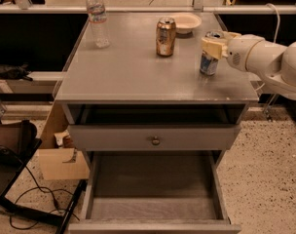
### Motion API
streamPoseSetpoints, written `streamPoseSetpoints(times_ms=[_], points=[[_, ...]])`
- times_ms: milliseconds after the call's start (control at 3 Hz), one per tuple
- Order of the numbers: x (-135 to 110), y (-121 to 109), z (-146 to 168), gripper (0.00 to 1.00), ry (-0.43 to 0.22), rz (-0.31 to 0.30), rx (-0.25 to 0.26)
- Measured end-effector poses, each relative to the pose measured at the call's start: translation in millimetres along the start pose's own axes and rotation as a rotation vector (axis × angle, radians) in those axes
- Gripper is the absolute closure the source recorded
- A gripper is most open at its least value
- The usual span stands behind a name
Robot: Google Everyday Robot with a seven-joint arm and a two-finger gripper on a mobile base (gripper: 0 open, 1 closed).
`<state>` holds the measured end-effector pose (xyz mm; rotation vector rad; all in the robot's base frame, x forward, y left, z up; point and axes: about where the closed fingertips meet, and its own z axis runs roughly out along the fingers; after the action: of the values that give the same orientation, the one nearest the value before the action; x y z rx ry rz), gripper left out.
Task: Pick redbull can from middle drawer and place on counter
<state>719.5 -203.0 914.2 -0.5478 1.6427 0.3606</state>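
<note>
The redbull can [208, 65] stands upright near the right edge of the counter [133, 72]. My gripper [212, 47] comes in from the right and is opening around the can's upper part, with one cream fingertip [210, 48] lying across its front. The can's base looks to be resting on the counter. The middle drawer [153, 199] is pulled out at the bottom of the cabinet and nothing shows in it.
A wider gold-copper can [165, 36] and a white bowl [185, 22] stand at the back of the counter. A clear water bottle [97, 17] stands back left. A drawer front with a round knob [156, 140] sits above the open drawer. A cardboard box [60, 155] and cables lie on the floor at left.
</note>
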Motion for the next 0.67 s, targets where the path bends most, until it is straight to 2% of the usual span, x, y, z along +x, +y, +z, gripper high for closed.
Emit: streamPoseSetpoints(times_ms=[667], points=[[0.0,0.0,0.0,0.11,0.000,0.000,0.000]])
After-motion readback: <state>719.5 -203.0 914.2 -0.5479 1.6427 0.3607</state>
